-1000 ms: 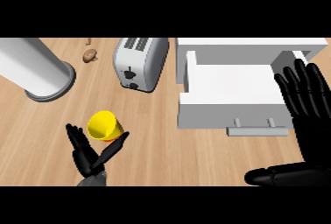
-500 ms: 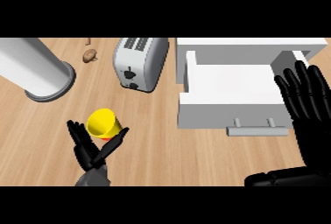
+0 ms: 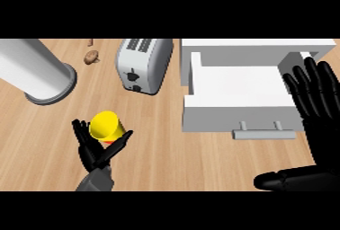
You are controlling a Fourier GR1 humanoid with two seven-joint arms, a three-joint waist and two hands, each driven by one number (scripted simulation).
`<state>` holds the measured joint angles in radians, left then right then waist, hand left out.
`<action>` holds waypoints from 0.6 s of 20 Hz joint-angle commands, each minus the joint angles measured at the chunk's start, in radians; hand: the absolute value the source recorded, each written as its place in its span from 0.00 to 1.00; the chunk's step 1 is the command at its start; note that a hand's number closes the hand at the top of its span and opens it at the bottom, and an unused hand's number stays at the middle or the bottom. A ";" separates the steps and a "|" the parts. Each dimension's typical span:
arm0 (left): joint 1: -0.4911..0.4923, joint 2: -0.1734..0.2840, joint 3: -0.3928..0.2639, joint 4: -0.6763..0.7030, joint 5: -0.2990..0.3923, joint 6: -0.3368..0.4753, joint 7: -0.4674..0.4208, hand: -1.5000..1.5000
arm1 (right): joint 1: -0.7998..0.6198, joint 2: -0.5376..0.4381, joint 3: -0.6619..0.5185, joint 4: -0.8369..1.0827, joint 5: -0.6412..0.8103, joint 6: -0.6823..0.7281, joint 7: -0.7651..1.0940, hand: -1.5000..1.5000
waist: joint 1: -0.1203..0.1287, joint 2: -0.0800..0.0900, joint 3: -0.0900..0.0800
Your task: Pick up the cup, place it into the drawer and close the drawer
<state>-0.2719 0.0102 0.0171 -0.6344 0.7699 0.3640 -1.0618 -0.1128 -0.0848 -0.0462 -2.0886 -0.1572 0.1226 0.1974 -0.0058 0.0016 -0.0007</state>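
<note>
Reaching hand: your left hand (image 3: pixel 98 150), fingers spread open, holding nothing.
Cup: the yellow cup (image 3: pixel 106 126) stands upright at its 12 o'clock, between thumb and fingers.
Drawer: the open drawer (image 3: pixel 234 112) at the cup's 3 o'clock.
Right hand: your right hand (image 3: pixel 317 96), open, resting there.

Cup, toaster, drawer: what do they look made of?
Cup: likely plastic, flat bright yellow, no glints. Toaster: probably brushed metal, silver-grey with soft sheen and dark slots. Drawer: matte white panels, painted wood or laminate perhaps; grey bar handle looks metallic.
</note>
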 commanded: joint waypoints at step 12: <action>-0.018 -0.010 -0.012 0.031 -0.028 -0.043 -0.203 1.00 | 0.019 -0.003 -0.012 0.061 0.015 0.027 -0.077 0.00 | 0.003 -0.001 0.001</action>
<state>-0.3089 0.0101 0.0176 -0.5934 0.7432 0.2691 -1.1239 -0.1132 -0.0875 -0.0531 -2.0747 -0.1504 0.1259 0.1851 -0.0042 0.0009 -0.0005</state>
